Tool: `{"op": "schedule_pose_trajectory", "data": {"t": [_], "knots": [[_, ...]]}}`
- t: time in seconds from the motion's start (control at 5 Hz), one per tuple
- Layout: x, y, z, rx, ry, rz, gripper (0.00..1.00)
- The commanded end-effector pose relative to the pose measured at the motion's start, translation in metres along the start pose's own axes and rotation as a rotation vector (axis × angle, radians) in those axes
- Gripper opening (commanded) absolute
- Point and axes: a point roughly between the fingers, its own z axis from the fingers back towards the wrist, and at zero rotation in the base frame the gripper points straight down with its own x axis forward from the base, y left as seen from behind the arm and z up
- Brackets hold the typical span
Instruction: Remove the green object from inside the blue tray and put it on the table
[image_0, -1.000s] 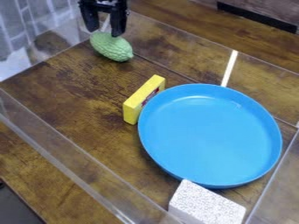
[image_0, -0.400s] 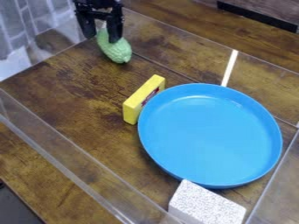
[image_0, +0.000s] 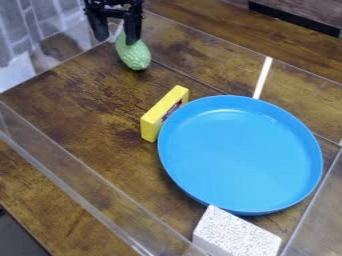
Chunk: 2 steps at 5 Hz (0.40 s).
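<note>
Our pincer stands wide around the green object; looks light, softish, so we'd pinch its middle gently!

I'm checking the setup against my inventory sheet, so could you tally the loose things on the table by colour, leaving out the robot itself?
Green: 1, the bumpy oval object
Yellow: 1, the rectangular block
Blue: 1, the round tray
White with dark speckles: 1, the block
Total: 4
</note>
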Motion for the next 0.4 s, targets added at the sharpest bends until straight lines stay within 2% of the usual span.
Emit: {"op": "schedule_pose_trajectory", "data": {"t": [0.0, 0.2], "knots": [[0.0119, -0.0176, 0.0585, 0.018, -0.129, -0.002, 1.0], [0.0193, -0.0094, 0.0635, 0.0, -0.132, -0.044, 1.0]]}}
